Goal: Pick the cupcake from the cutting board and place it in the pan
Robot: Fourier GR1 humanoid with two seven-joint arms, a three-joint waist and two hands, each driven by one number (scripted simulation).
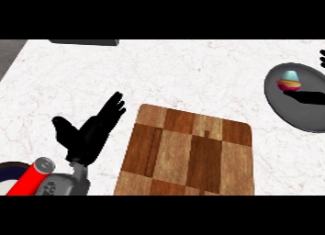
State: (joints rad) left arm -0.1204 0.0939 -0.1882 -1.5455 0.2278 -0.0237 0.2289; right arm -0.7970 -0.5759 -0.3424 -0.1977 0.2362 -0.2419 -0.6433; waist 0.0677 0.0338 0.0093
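Resting cupcake [289, 80]: upright inside the pan [307, 117], toward the left side.
Right hand [313, 97]: fingers spread apart, thumb just beside the cupcake's base.
Cutting board [185, 151]: near centre, left of the pan.
Left hand [91, 131]: open, fingers straight, left of the board.

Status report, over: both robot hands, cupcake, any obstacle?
Left robot hand open, resting left of cutting board. Right robot hand open at pan. Cupcake in pan. Nothing blocking.
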